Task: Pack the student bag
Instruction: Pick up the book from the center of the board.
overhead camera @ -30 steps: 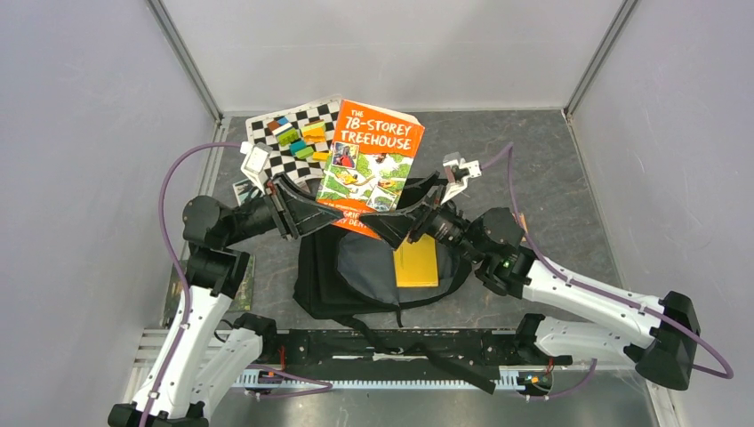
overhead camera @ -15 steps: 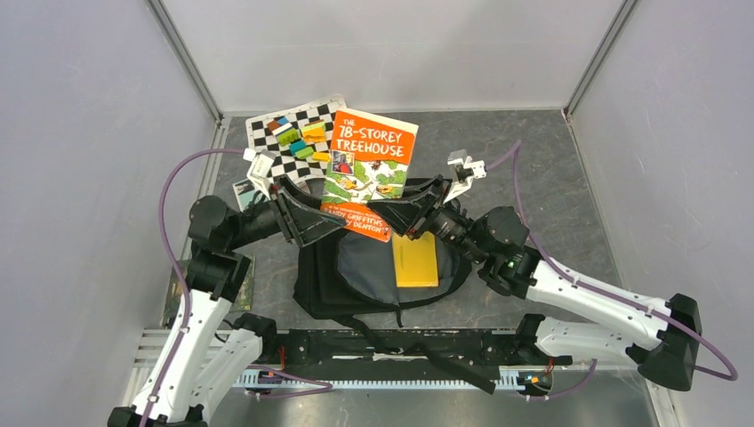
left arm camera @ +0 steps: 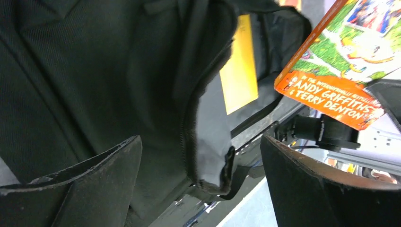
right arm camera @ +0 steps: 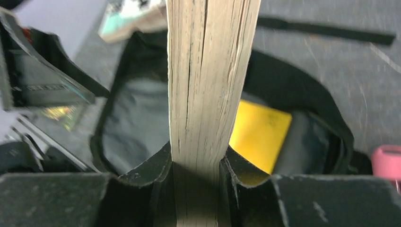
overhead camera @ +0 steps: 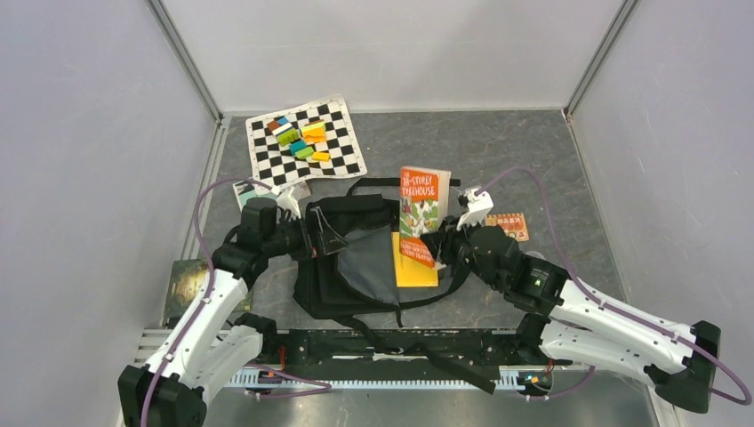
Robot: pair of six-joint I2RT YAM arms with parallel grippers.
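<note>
The student bag (overhead camera: 351,276) lies open in the middle of the table, its grey lining facing up and a yellow book (overhead camera: 415,264) inside. My right gripper (overhead camera: 434,247) is shut on an orange paperback (overhead camera: 424,209), which stands on edge over the bag's mouth. In the right wrist view the paperback's page edges (right arm camera: 208,80) are pinched between the fingers of that gripper (right arm camera: 196,165), above the yellow book (right arm camera: 257,132). My left gripper (overhead camera: 331,236) is open at the bag's left rim. In the left wrist view this gripper (left arm camera: 201,182) straddles the bag's zipper edge (left arm camera: 189,142) without touching it.
A chequered mat (overhead camera: 342,160) with several coloured blocks (overhead camera: 300,138) lies at the back left. A small orange card (overhead camera: 507,224) rests to the right of the bag. A leaflet (overhead camera: 253,189) and a green card (overhead camera: 188,280) lie at the left. A black strap (overhead camera: 396,183) runs behind the bag.
The left gripper has let go of the paperback, opened wide and dropped to the bag's left rim. The right gripper closed on the book and swung it down, on edge, over the bag.
</note>
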